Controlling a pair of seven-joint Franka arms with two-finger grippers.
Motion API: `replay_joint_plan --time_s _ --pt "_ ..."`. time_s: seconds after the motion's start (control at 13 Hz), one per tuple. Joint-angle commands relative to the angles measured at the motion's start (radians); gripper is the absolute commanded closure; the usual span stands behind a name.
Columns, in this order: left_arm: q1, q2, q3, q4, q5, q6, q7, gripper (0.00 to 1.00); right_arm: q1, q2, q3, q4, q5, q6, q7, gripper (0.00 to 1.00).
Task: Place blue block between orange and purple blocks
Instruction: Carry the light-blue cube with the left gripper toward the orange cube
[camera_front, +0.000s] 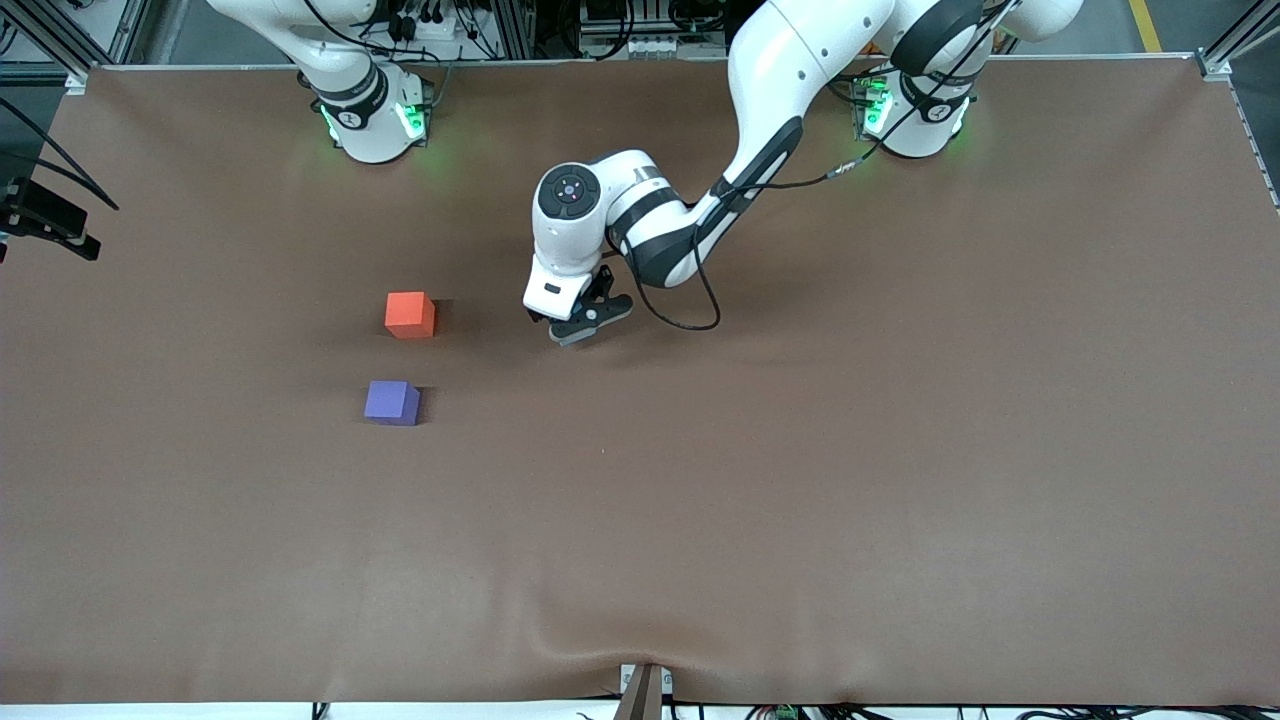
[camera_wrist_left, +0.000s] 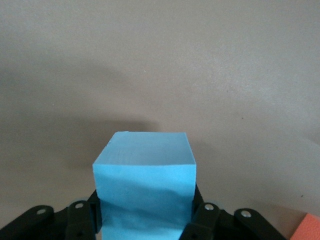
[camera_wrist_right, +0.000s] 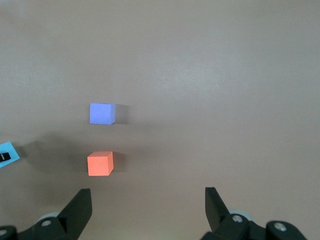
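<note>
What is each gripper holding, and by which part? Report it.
Left gripper clamps the blue block by its two opposite side faces. Right gripper is open and holds nothing.

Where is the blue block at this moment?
The blue block is clamped in the left gripper, held above the table beside the orange block, toward the left arm's end from it; the front view hides it under the wrist.

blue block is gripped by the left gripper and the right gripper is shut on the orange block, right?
Not quite. The left gripper does hold the blue block, but the right gripper is open and holds nothing. The right wrist view shows the orange block sitting free on the table, beside the purple block.
</note>
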Motion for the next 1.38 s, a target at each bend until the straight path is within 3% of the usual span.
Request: replay_joint_plan --time_s 0.0,0.54,1.0,1.23,1.3 --pt "-0.03 0.037 0.022 0.036 -0.002 0.03 -0.026 1.0 -0.015 0.002 0.01 0.008 0.019 -0.006 -0.006 0.0" --pt "-0.05 0.045 0.022 0.033 0.0 0.03 -0.008 1.0 -0.018 0.002 0.01 0.008 0.019 -0.009 -0.006 0.0" --pt "-0.073 0.056 0.02 0.032 0.0 0.03 0.127 0.96 -0.018 0.002 0.01 0.008 0.019 -0.009 -0.006 0.0" --pt "-0.09 0.062 0.02 0.029 0.0 0.03 0.132 0.85 -0.018 0.002 0.01 0.008 0.019 -0.009 -0.006 0.0" --pt "-0.093 0.062 0.02 0.029 0.0 0.03 0.131 0.74 -0.018 0.002 0.01 0.008 0.019 -0.009 -0.006 0.0"
